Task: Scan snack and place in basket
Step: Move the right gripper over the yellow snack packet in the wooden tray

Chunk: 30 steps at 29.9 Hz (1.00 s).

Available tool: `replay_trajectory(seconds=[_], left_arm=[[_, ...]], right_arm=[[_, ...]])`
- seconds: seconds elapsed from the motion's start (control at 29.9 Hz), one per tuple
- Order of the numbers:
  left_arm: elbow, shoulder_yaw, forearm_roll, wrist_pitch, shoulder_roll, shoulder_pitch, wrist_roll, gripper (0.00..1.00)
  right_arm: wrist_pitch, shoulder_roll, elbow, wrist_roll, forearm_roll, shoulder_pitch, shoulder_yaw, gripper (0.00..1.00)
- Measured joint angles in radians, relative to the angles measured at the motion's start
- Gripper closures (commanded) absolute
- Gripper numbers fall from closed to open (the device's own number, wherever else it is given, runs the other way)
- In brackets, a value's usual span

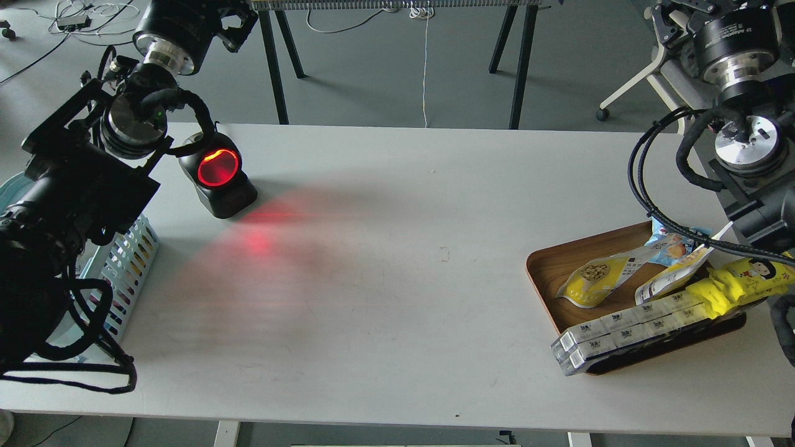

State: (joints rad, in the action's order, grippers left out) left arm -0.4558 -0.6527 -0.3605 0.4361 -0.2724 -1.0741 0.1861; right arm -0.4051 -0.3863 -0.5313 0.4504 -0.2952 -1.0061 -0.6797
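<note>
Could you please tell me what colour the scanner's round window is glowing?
Red: the scanner window glows red in the head view, casting red light onto the table.

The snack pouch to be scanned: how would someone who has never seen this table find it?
Look at the brown wooden tray at the table's right end. The snack pouch lies flat at the tray's left, yellow and white, printed with round tan balls. The small blue bag behind it and the long yellow cartoon-face pack lack that print.
</note>
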Motion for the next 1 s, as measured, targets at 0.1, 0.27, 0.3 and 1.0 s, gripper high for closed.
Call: replay_trajectory(seconds=[0.1, 0.27, 0.3, 1.0], left_arm=[[0.006, -0.001, 0.0, -0.001, -0.002, 0.004, 0.001, 0.0], [0.024, -0.001, -0.001, -0.003, -0.001, 0.008, 0.002, 0.0], [0.025, -0.001, -0.002, -0.003, -0.001, 0.008, 0.001, 0.0], [0.023, 0.002, -0.001, 0.0, -0.038, 0.006, 0.004, 0.0]], right_arm=[[0.0, 0.0, 0.002, -0.002, -0.001, -0.001, 0.0, 0.0], [0.002, -0.004, -0.002, -0.004, -0.001, -0.004, 0.005, 0.0], [0.002, -0.01, -0.004, -0.004, 0.002, -0.009, 0.012, 0.0], [0.058, -0.211, -0.465, 0.038, 0.764, -0.576, 0.806, 0.01]])
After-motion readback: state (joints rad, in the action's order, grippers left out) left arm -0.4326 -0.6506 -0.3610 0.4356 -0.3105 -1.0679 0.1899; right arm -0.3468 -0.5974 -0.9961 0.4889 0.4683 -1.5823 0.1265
